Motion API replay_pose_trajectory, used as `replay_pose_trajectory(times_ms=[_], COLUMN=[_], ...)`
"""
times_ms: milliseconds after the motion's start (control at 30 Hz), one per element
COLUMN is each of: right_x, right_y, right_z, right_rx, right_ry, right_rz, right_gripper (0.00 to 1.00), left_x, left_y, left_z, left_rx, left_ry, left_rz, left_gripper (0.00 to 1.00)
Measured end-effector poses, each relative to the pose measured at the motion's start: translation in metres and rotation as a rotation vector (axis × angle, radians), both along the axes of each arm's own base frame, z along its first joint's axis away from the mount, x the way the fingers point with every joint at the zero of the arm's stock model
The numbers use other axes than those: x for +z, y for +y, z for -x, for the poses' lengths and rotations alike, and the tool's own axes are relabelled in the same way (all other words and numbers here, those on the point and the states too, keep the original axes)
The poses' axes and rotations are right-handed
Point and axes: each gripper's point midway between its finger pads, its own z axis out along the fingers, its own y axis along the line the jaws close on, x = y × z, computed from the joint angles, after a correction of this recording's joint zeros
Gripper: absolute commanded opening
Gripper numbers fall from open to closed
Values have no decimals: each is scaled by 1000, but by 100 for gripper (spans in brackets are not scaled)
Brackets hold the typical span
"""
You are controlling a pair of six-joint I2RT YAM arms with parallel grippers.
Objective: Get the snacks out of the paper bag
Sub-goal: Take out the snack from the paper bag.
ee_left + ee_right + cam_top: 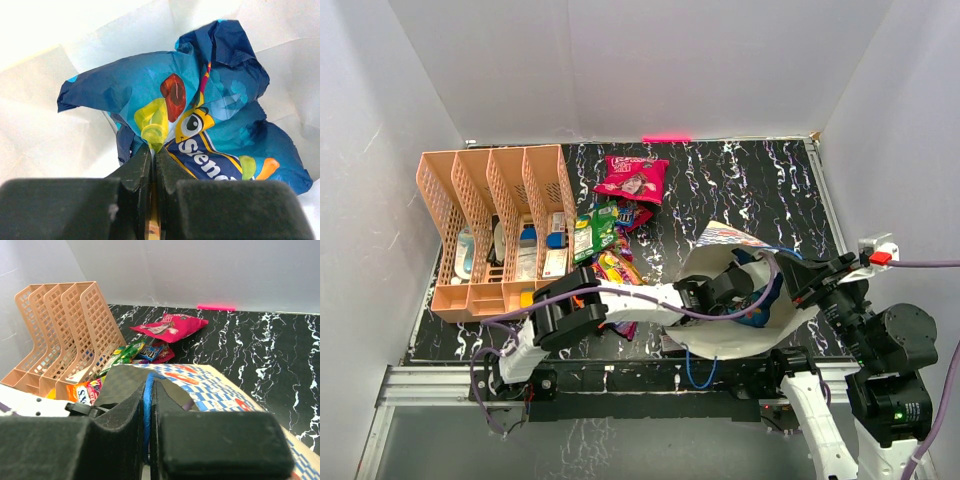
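The paper bag point(720, 345) lies on its side at the near right of the table, with its checkered outside point(225, 387) turned up and its mouth facing left. My left arm reaches into it. In the left wrist view, my left gripper point(152, 149) is shut on the near edge of a crumpled blue snack packet point(220, 125) that rests against the cream inside point(40, 135). My right gripper point(150, 384) point(810, 283) is shut on the bag's blue cord handle point(148, 395) at the bag's right side. Other snacks lie outside on the table: a magenta packet point(632, 178) point(170, 326), a green one point(592, 232) and an orange one point(82, 392).
A peach-orange divider rack point(490, 200) point(65, 335) stands at the left, holding small items. The loose packets lie between the rack and the bag. White walls close in the black marbled table point(750, 190) on three sides. A pink strip point(666, 138) sits at the back edge.
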Motion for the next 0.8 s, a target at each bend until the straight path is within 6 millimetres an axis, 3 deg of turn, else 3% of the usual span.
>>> replay_pose_trajectory(times_ms=[133, 333, 533, 800], right_x=[2, 7, 11, 16], right_y=[-4, -16, -17, -22], right_z=[-1, -4, -4, -23], right_rx=[-28, -98, -107, -151], right_ry=[-9, -30, -42, -22], right_rz=[-4, -18, -34, -69], right_gripper=[8, 8, 8, 8], left_x=[8, 37, 69, 82], left_y=[16, 33, 33, 31], left_z=[13, 36, 53, 60], left_rx=[-19, -86, -157, -182], left_ry=[5, 33, 49, 31], left_rz=[-26, -13, 35, 9], left_gripper=[0, 0, 0, 0])
